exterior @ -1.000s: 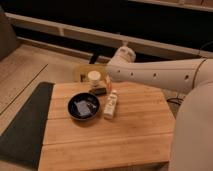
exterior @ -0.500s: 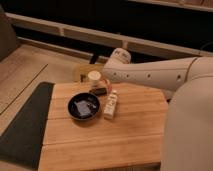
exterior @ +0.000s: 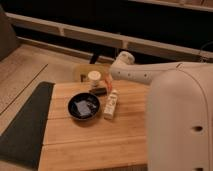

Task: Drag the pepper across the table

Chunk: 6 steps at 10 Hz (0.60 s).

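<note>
Your pincer (exterior: pixel 99 91) hangs well above the desk near its far edge, under the white arm's wrist. It shows just beside the cream-lidded jar (exterior: pixel 94 76) and just behind the dark bowl (exterior: pixel 84 106). You cannot tell from here whether it is open or closed. The pepper (exterior: pixel 108 80), a small orange-red sliver, shows just right of the jar, under the wrist. Whether the pincer touches it is not clear.

You look to be at the approach-and-contact step. Settle on the pepper's far side, bring the pincer low, and press lightly so the pepper slides rather than rolls. Choose a drag path toward the right or front planks, because the jar, the bowl and the white bottle (exterior: pixel 111 104) beside the bowl crowd it closely. The bottle carries a label, but no brand or writing on it can be read.
</note>
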Each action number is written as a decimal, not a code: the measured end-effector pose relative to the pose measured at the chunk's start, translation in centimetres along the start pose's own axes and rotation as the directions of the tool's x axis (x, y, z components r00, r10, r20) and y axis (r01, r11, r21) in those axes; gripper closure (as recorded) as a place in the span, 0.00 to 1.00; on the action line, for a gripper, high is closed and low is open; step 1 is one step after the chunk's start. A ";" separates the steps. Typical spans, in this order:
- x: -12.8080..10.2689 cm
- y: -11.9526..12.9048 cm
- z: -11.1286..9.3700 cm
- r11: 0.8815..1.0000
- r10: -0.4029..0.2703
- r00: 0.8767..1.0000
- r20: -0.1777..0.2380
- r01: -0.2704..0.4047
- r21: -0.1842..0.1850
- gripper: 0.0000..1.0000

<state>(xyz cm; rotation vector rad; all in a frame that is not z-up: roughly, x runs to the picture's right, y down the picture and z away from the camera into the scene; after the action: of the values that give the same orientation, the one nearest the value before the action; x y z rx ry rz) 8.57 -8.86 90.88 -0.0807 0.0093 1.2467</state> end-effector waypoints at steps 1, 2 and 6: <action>-0.8 -0.7 0.9 1.000 0.012 0.999 0.033 -0.011 -0.023 0.35; -1.5 -1.4 1.6 0.999 0.022 0.998 0.060 -0.020 -0.039 0.35; -1.7 -1.8 2.0 0.999 0.021 0.997 0.068 -0.019 -0.038 0.35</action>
<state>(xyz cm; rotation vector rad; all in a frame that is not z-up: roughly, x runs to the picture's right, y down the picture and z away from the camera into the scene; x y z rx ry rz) 9.69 -10.88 93.09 -0.0707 -0.0723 1.2694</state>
